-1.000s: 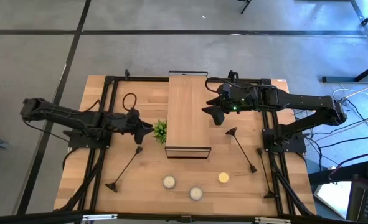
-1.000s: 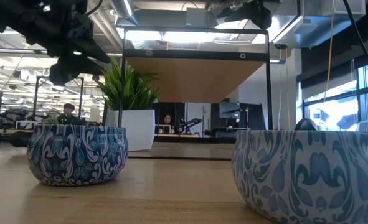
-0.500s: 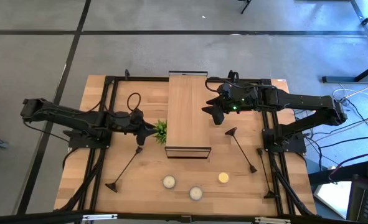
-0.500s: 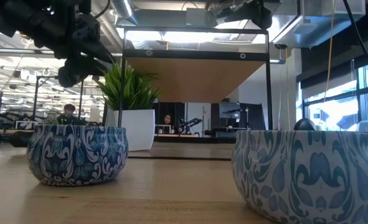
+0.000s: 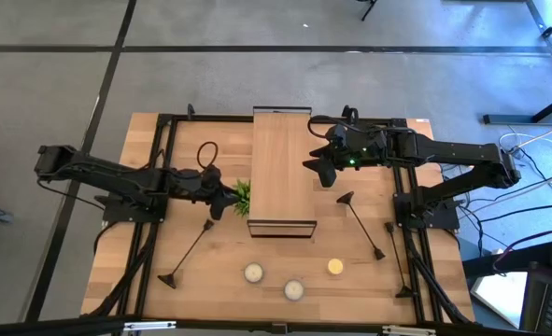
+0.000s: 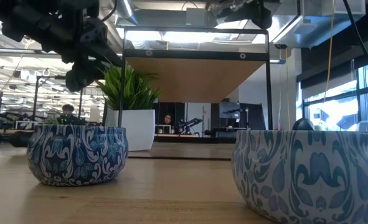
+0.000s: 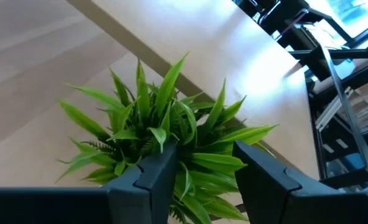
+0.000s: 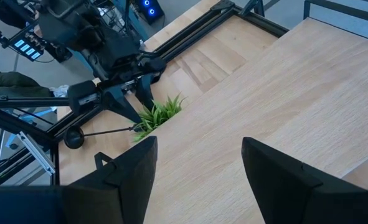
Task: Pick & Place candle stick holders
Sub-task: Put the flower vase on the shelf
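Three candle stick holders show in the high view as thin black rods: one (image 5: 190,250) near the left, two (image 5: 364,226) (image 5: 397,259) near the right; whether they stand or lie is unclear. My left gripper (image 5: 230,198) is open beside the little green plant (image 5: 243,194), whose leaves (image 7: 184,134) show between and beyond its fingers. My right gripper (image 5: 320,175) hangs open over the wooden shelf top (image 5: 280,140) with nothing between its fingers (image 8: 199,180). Neither gripper is at a holder. My left gripper comes at the plant from the table's left, slanting a little downward, with one finger (image 7: 149,180) on each side of the outer leaves (image 7: 199,165). Whether the fingers touch the leaves, I cannot tell.
The raised wooden shelf on a black frame (image 5: 282,227) stands mid-table. Three small round candles (image 5: 253,273) (image 5: 294,289) (image 5: 335,266) sit near the front edge; two show as blue patterned tins (image 6: 78,152) (image 6: 308,174). Black frame rails (image 5: 154,233) run along both sides of the table.
My left gripper has gone toward the table's right edge, up to the plant, sinking a little. The right arm and the holders have kept still.
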